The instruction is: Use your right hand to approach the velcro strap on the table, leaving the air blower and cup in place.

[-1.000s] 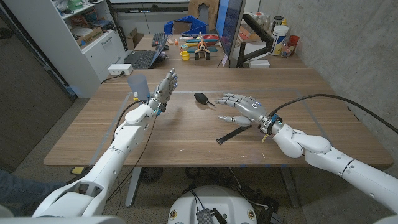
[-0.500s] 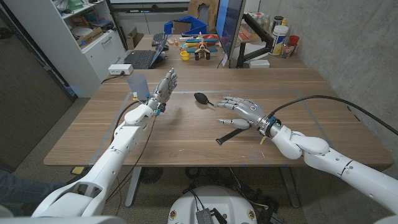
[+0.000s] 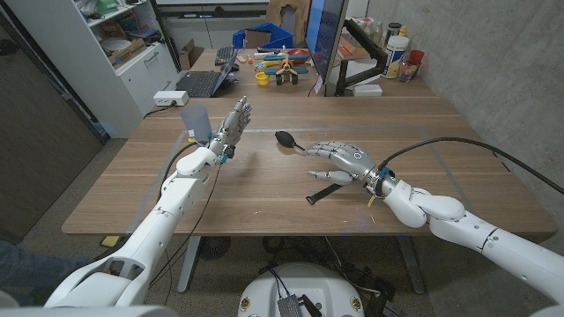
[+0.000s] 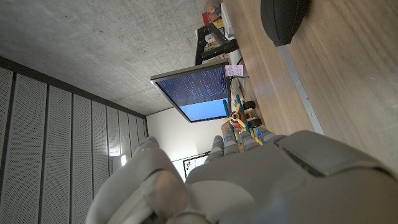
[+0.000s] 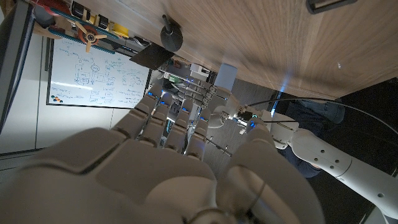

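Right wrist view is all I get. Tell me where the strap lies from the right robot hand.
Observer: In the head view the strap lies on the table just on the robot's side of the right robot hand, not held.
Operator: Give me the blower.
Observer: The blower sits just past that hand's fingertips, nozzle pointing toward them.
Operator: Now the cup.
Observer: The cup stands across the table, beside the raised left robot hand.

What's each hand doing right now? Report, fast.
Left hand: open, holding nothing, raised beside the cup.
Right hand: part open, fingers together, empty, above the velcro strap.
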Robot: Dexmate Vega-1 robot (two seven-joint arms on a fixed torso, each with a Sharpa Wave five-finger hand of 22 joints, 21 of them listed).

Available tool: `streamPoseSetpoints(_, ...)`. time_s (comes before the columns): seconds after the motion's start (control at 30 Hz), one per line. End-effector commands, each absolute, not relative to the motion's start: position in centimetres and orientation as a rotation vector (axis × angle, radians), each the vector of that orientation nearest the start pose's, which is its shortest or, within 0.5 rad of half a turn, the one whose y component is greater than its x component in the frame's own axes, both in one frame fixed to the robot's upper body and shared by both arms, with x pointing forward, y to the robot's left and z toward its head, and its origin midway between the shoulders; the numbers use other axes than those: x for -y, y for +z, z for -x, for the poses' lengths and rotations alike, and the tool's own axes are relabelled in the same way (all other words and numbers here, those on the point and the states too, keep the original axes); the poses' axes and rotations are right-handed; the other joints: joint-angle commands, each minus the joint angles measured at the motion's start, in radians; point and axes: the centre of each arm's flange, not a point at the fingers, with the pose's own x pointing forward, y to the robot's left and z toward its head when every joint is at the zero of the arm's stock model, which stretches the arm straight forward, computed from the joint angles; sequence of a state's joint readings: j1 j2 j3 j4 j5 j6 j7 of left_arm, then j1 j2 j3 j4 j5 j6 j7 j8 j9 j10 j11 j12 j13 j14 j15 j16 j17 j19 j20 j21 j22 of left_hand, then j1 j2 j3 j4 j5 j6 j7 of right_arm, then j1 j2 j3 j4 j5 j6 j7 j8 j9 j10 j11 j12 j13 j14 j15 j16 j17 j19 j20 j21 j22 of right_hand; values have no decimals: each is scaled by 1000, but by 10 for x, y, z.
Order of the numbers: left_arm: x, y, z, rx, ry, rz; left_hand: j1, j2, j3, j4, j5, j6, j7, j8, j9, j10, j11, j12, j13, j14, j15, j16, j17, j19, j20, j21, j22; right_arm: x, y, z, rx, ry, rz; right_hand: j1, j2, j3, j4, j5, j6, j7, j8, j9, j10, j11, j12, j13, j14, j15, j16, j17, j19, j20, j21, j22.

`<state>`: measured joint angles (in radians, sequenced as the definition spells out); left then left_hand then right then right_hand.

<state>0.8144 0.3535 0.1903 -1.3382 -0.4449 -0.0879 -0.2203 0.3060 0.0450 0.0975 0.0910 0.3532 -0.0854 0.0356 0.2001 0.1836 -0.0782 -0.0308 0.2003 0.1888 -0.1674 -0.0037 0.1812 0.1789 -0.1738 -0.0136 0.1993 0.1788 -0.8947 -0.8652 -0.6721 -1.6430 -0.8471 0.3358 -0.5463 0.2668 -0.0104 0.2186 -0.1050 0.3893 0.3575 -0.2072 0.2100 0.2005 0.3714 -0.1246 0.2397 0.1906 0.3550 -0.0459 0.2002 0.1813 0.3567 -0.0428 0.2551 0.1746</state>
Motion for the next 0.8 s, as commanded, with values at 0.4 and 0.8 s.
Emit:
streamPoseSetpoints(0.4,-259,9,-656,567,-316,-32,9,7,-4,-2,7,-2,-10,-3,3,-7,-5,2,1,-6,-2,5,6,-58,9,-1,6,192,-89,-552,1189,172,1500,7,12,7,-4,6,13,4,4,2,15,-3,2,3,-1,-106,-1,1,8,-4,-8,3)
streamPoseSetpoints(0.8,-254,11,-654,569,-320,-35,10,8,-6,-2,7,-1,-11,-2,3,-8,-4,3,1,-7,-3,5,6,-60,12,0,6,196,-101,-553,1144,198,1505,8,15,7,-4,5,17,3,4,1,16,-1,2,3,-5,-107,-5,2,7,-3,-13,4)
